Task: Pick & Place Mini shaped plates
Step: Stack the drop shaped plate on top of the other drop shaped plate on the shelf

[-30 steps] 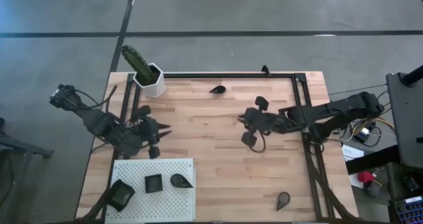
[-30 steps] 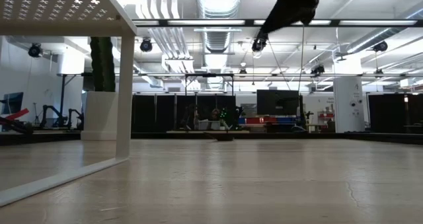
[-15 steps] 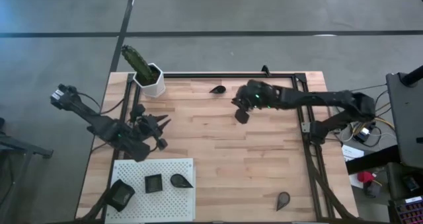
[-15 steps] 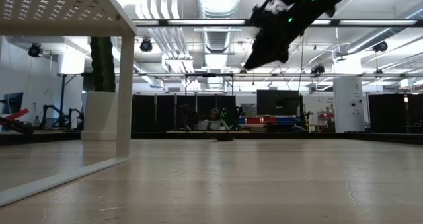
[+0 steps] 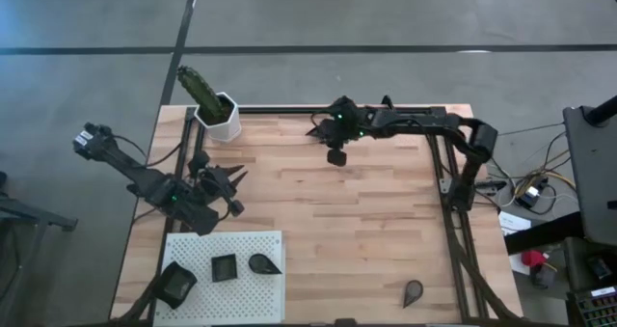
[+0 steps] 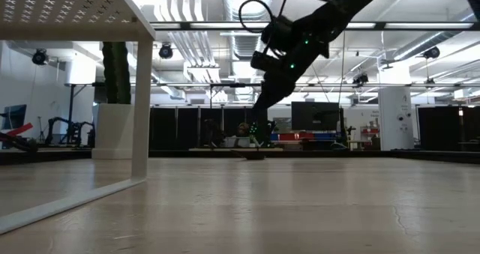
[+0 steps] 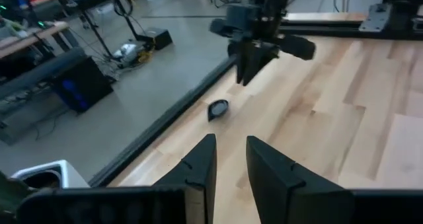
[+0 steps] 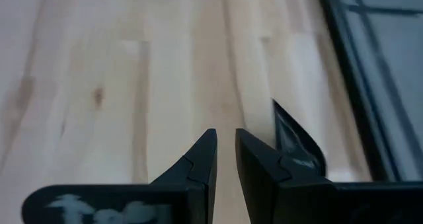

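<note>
Dark right pincer: reaches over the far edge of the table, tips pointed down, fingers standing a narrow gap apart and grasping nothing. Beside it, close to the black frame rail at the far edge: one small teardrop plate, resting on the wood, near the fingertips but apart from them; the right wrist view shows its dark rim just past the fingers.

Left pincer: waits over the left part of the table, near the white perforated board, fingers parted, nothing between them.

On the white perforated board, near-left corner: three dark plates, namely a larger square dish at the board's left edge, a small square plate in the middle, a teardrop plate towards the right.

Near-right part of the table: one further teardrop plate, alone, well apart from both pincers.

Far-left corner: white hexagonal pot holding a green cactus.
</note>
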Controlling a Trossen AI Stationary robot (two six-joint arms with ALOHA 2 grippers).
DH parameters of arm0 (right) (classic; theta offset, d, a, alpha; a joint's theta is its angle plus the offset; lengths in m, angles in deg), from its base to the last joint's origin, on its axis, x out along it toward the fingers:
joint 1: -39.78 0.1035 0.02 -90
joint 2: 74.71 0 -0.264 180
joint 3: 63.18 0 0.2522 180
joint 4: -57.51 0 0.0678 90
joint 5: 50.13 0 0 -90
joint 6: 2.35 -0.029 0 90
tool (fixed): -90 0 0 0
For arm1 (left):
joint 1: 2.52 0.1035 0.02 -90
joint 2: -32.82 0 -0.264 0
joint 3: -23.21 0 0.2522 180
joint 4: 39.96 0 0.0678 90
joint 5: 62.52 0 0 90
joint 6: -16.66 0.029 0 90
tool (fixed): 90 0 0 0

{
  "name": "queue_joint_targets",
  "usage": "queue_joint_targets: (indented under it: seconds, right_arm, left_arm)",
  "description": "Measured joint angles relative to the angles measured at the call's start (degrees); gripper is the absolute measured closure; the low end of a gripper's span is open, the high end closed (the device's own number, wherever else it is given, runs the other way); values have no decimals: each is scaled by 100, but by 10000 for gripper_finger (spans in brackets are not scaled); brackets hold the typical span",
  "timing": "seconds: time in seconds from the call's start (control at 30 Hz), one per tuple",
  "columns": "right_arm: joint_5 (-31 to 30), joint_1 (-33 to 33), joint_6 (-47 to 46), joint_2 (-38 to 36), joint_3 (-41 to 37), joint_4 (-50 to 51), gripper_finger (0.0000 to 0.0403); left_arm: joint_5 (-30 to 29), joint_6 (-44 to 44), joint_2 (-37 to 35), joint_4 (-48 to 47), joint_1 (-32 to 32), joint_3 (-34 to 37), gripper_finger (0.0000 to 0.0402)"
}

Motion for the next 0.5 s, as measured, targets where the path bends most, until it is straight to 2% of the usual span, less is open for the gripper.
queue_joint_targets:
  seconds: [0.1,0.2,0.5]
  right_arm:
    - [392,-91,527,275,256,150,351]
    - [383,-144,868,515,528,504,351]
    - [364,-424,1015,1413,1220,868,351]
  left_arm:
    - [144,-18,0,-4,0,4,323]
    - [204,-31,0,-4,0,41,323]
    - [272,-5,2,-24,0,105,323]
